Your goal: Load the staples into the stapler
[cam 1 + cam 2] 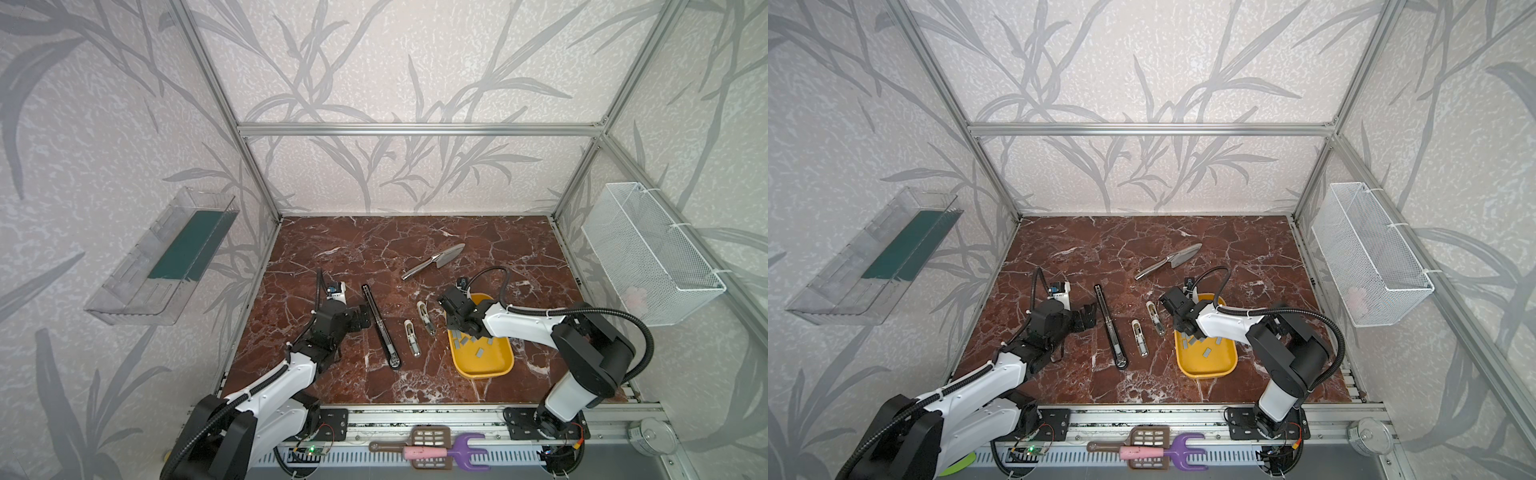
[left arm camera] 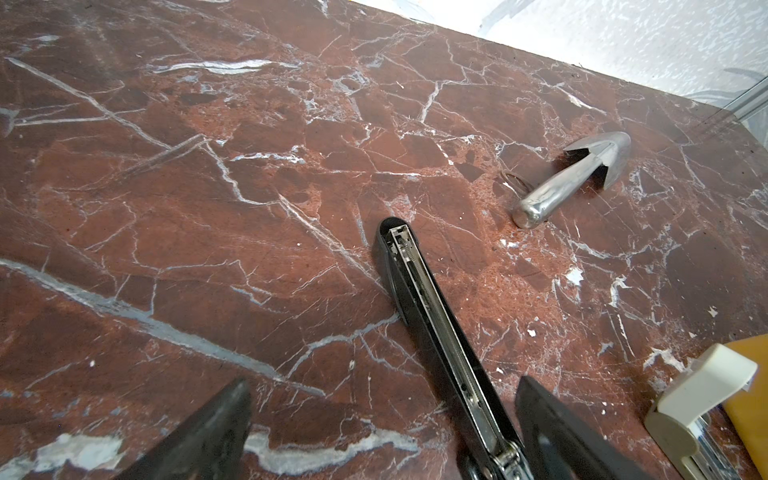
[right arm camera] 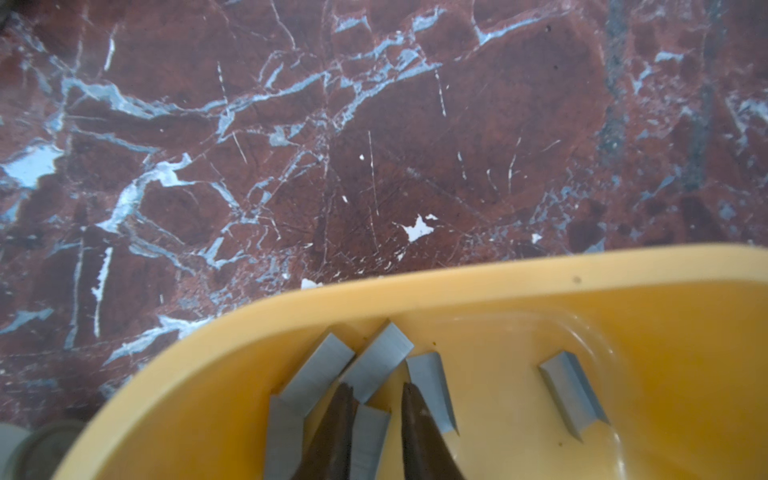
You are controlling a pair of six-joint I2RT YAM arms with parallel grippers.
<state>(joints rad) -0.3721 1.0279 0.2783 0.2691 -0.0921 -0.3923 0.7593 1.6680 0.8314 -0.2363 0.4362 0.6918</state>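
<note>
Left tool [image 2: 384, 397] wide open beside black stapler [image 2: 432, 299]; right tool [image 3: 378, 388] narrowly parted among staples [image 3: 370, 440] in yellow tray [image 3: 498, 274], grip unclear.

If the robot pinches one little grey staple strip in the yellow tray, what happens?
Each staple strip looks stiff, thin and light, so probably easy to lift. On the glossy yellow tray it may skid when nudged.

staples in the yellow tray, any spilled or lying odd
Nothing spilled: the staples all lie inside the yellow tray, none visible on the marble table. They are only scattered at mixed angles, a few overlapping beside the fingers of the right gripper.
</note>
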